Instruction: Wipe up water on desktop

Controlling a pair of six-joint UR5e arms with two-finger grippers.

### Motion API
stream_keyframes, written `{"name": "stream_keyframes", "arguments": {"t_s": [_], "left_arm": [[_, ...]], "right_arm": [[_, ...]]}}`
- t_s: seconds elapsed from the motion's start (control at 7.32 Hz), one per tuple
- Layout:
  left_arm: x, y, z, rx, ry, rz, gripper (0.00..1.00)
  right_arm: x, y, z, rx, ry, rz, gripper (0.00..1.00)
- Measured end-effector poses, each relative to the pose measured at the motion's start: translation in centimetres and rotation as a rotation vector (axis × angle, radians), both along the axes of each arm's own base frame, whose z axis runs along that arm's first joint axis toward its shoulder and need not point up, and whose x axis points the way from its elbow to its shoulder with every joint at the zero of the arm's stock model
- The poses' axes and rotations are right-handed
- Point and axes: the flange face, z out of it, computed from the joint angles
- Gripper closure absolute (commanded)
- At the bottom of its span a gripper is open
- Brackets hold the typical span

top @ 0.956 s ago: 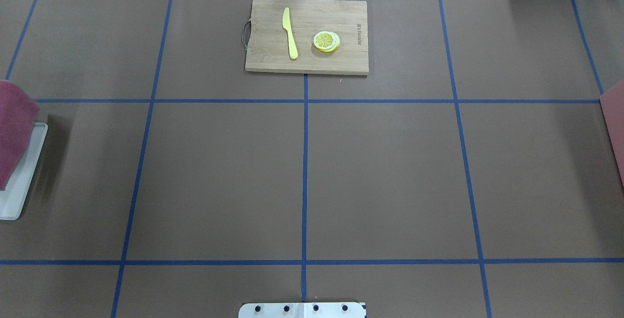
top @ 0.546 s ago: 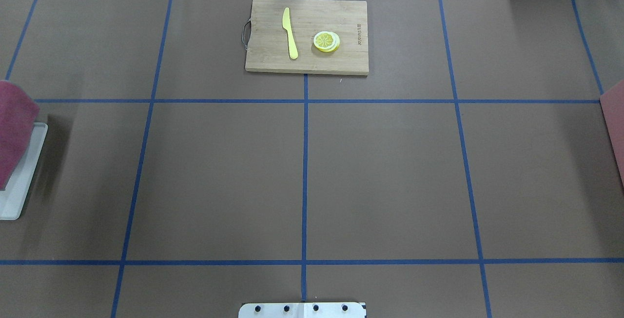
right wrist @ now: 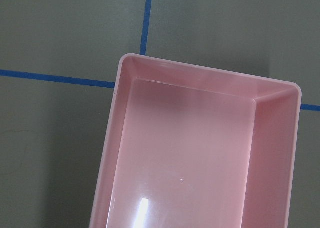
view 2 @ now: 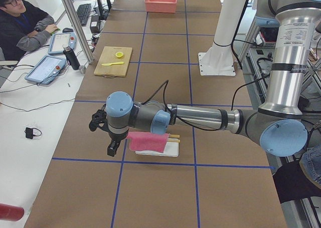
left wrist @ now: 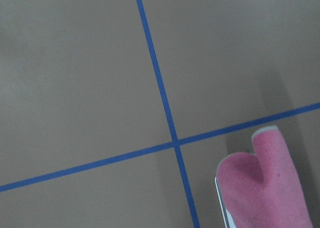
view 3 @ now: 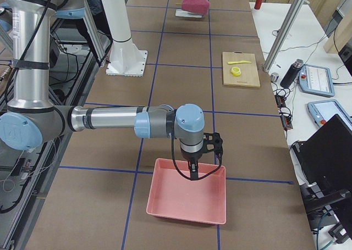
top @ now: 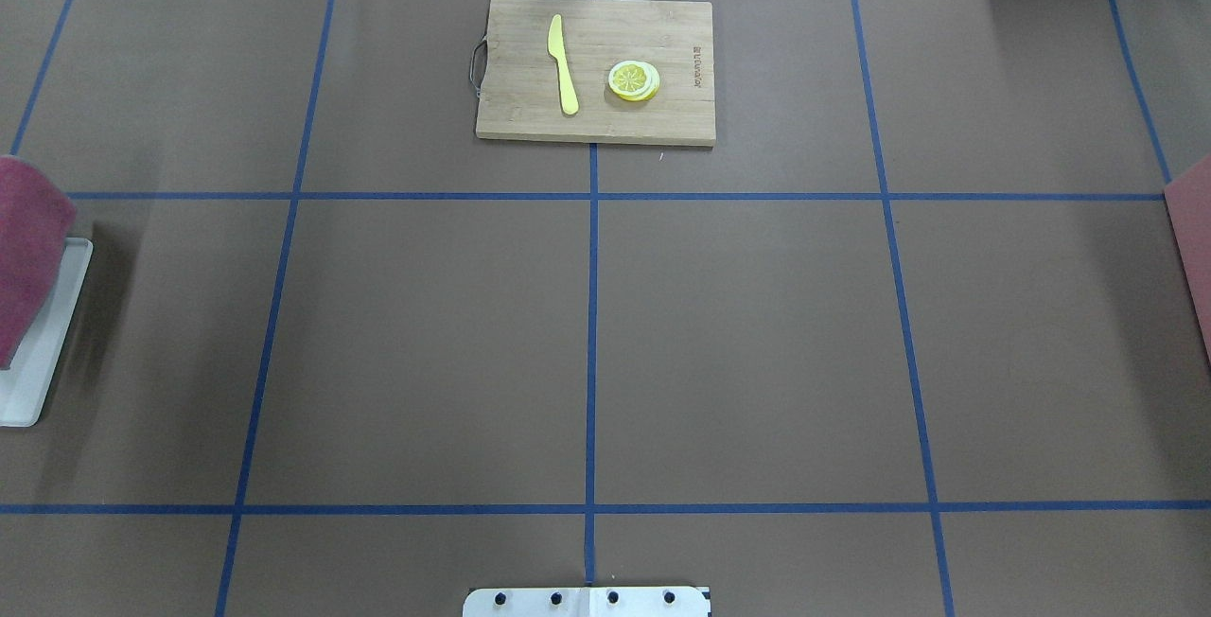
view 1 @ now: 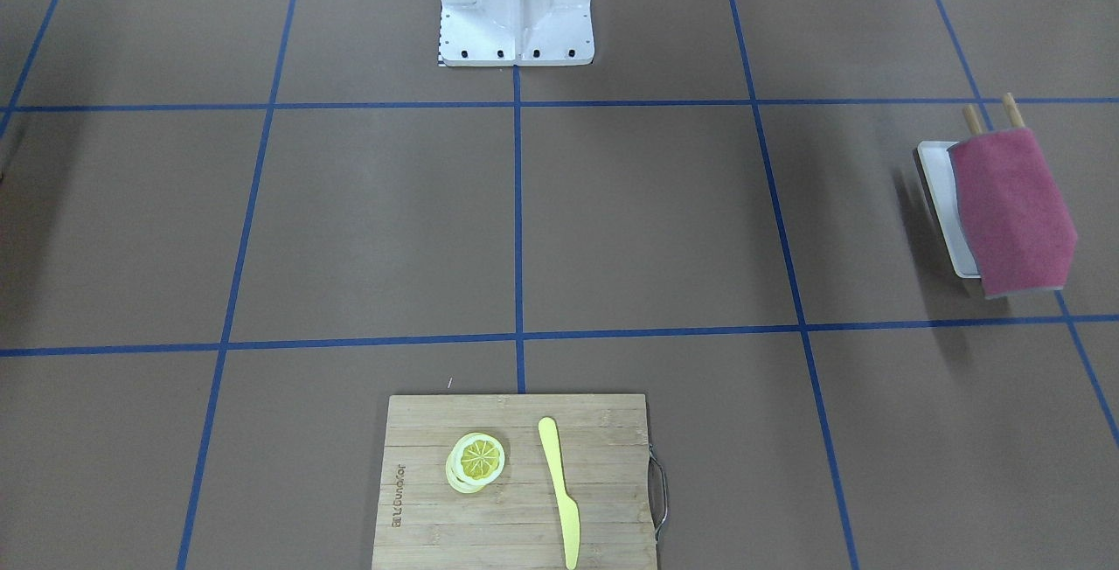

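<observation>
The desktop [top: 757, 343] is matte brown with blue tape lines, and I make out no water on it. A dark pink cloth [view 1: 1014, 203] hangs over two wooden sticks on a white tray [view 1: 935, 194] at the table's left end. It also shows as the cloth [view 2: 148, 142] and the cloth [left wrist: 267, 193]. My left gripper [view 2: 112, 149] hangs just beside the cloth, toward the table's outer edge. My right gripper [view 3: 192, 173] hangs over a pink bin [view 3: 187, 198]. Whether either is open or shut, I cannot tell.
A bamboo cutting board [top: 596, 68] lies at the far middle with a yellow knife [top: 564, 63] and lemon slices [top: 634, 79]. The robot's base plate [top: 587, 601] is at the near edge. A person [view 2: 25, 22] sits at a side desk with tablets.
</observation>
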Motion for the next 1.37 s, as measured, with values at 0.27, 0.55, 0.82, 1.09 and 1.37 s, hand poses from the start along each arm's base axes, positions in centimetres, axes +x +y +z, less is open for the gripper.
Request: {"name": "stream_keyframes", "arguments": {"t_s": [0.27,0.55,0.82,1.09,1.37], "left_arm": [[0.8,-0.9,0.2,0.051,0.004,-0.005,0.01],[3.3,-1.7,1.1,0.008,0.02,0.002,0.02],[7.6,-2.8,1.2,-0.078,0.051,0.001,0.02],[10.5,-4.1,1.3,-0.13,0.068,0.003,0.14],[13.4,-4.3,1.2,-0.138,0.099,-0.005,0.2]], "right_arm": [[0.0,0.0,0.3,0.014,0.0,0.0,0.0],[0.0,0.2,0.6,0.015,0.0,-0.001,0.0],[0.0,0.6,1.0,0.014,0.001,-0.001,0.0],[-0.1,0.8,1.5,0.023,0.002,0.002,0.0],[-0.1,0.9,1.6,0.025,0.002,0.005,0.0]]}}
